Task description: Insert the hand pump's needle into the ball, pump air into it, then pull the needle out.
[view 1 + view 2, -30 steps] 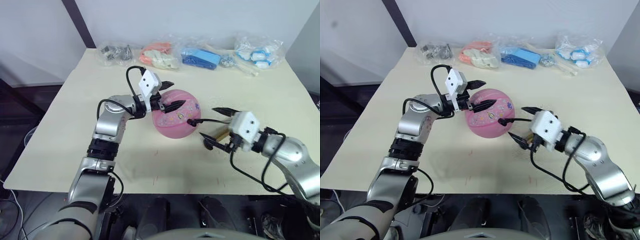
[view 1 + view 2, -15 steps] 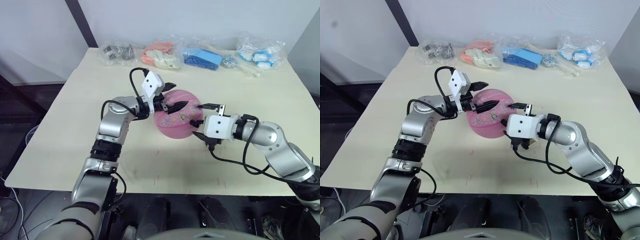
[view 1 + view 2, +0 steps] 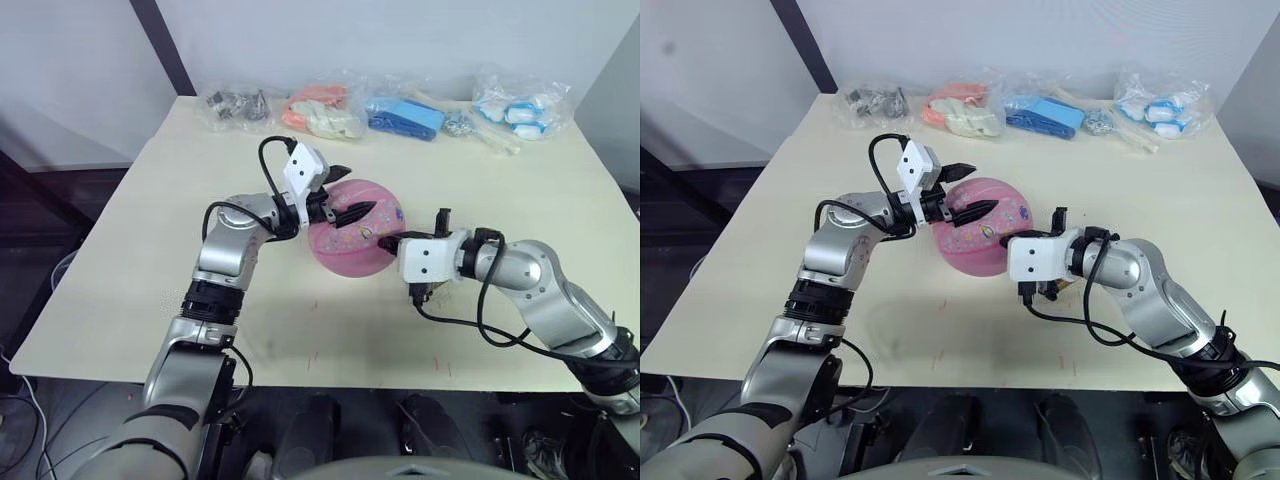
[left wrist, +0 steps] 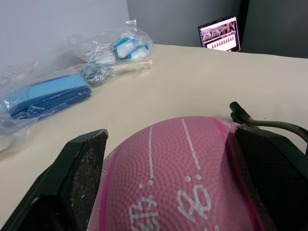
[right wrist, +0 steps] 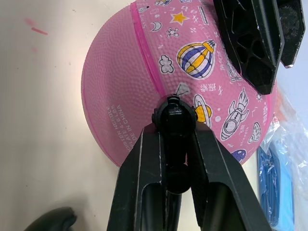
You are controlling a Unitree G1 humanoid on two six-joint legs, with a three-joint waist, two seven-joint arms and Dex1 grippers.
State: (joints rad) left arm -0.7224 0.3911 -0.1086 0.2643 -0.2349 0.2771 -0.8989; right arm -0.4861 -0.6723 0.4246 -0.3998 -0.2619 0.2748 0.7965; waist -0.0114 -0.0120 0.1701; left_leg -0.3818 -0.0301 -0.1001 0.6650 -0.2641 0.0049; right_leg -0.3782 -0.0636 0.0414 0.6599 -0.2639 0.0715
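The pink ball [image 3: 350, 245] with cartoon prints rests mid-table. My left gripper [image 3: 356, 190] is open, its two black fingers [image 4: 82, 168] straddling the ball's top without squeezing it. At the ball's right side my right gripper [image 5: 175, 132] is shut on the small black fitting [image 5: 174, 115] of the needle, which is pressed against the ball's skin; the pin itself is hidden. The thin black hose [image 4: 276, 125] leads away from the fitting. The hand pump's body is hidden behind my right gripper.
Several clear bags line the table's far edge: dark metal parts [image 3: 232, 103], pale and orange items [image 3: 320, 110], blue items [image 3: 405, 115], white and blue items [image 3: 515, 100]. The cream table [image 3: 150, 260] has bare surface on the near left and right.
My right gripper swung in from the right to the ball's side and closed on the needle fitting. The left gripper stayed open over the ball.
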